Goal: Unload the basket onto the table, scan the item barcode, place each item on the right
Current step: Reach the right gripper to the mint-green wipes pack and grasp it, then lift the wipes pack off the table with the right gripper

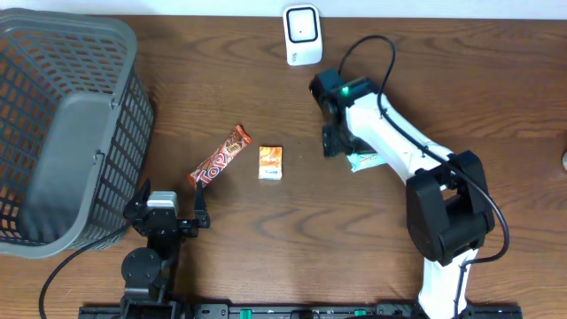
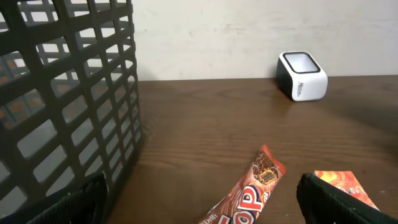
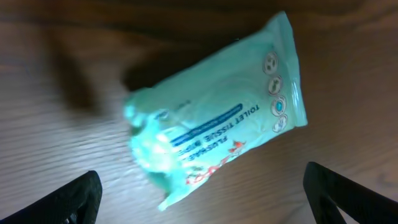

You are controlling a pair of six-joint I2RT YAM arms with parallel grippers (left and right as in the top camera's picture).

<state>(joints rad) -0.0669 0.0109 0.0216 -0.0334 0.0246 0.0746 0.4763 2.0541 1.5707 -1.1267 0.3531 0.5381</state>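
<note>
A mint-green tissue pack lies flat on the wooden table, partly under my right arm in the overhead view. My right gripper hovers over it, open wide, its fingers clear of the pack's near end. The white barcode scanner stands at the table's far edge and also shows in the left wrist view. My left gripper rests open near the front edge, with nothing between its fingers. A red-brown chocolate bar lies just ahead of it.
A large grey basket fills the left side, its wall close to my left gripper. A small orange packet lies beside the chocolate bar mid-table.
</note>
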